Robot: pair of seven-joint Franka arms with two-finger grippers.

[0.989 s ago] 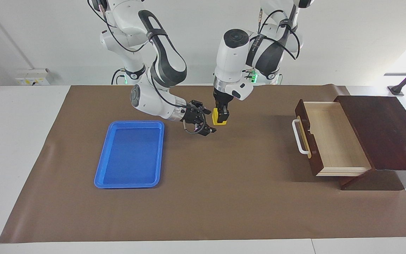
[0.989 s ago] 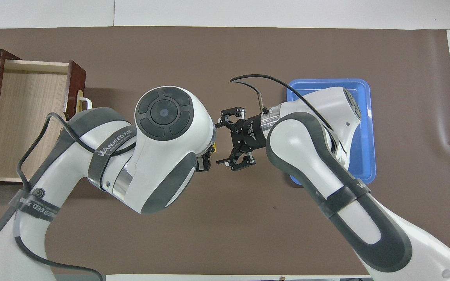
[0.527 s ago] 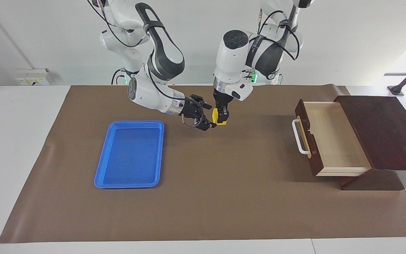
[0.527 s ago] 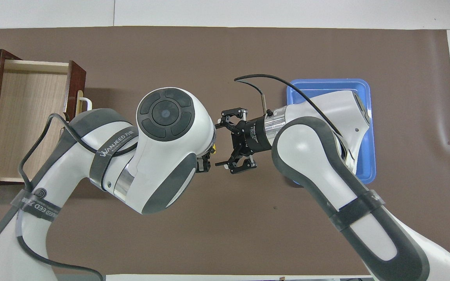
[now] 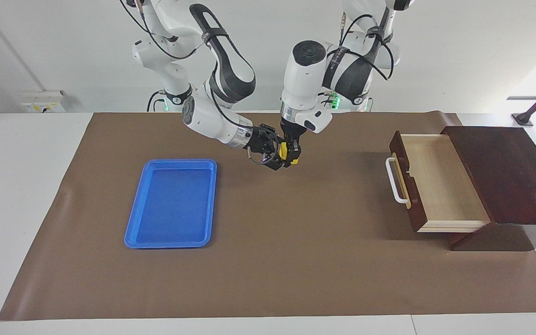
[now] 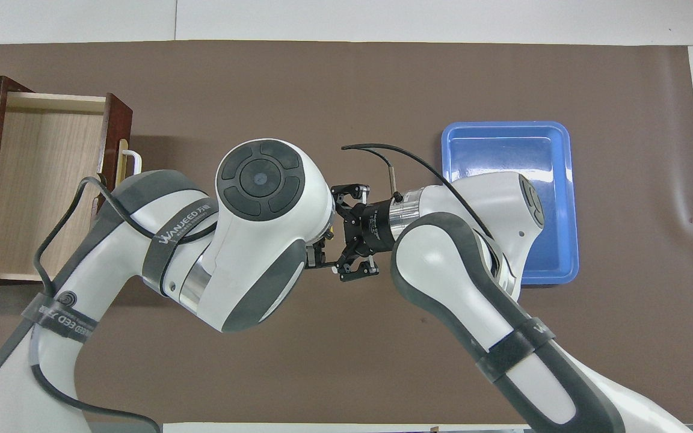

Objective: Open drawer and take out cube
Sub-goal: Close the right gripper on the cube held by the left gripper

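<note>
The small yellow cube (image 5: pixel 286 151) hangs in the air over the brown mat, mid-table, with my left gripper (image 5: pixel 292 155) shut on it from above. My right gripper (image 5: pixel 278 157) comes in sideways from the tray's end and stands open, its fingers on either side of the cube; whether they touch it I cannot tell. From overhead the left wrist hides most of the cube (image 6: pixel 331 229), and the right gripper (image 6: pixel 338 233) shows beside it. The dark wooden drawer (image 5: pixel 435 186) (image 6: pixel 40 180) is pulled out at the left arm's end, its pale inside bare.
A blue tray (image 5: pixel 172 204) (image 6: pixel 506 153) lies on the mat toward the right arm's end, with nothing in it. The drawer's white handle (image 5: pixel 391 181) sticks out toward mid-table. The dark box (image 5: pixel 510 172) stands at the mat's edge.
My right gripper has moved from just beside the cube to around it, still open. The left gripper with the cube has barely moved.
</note>
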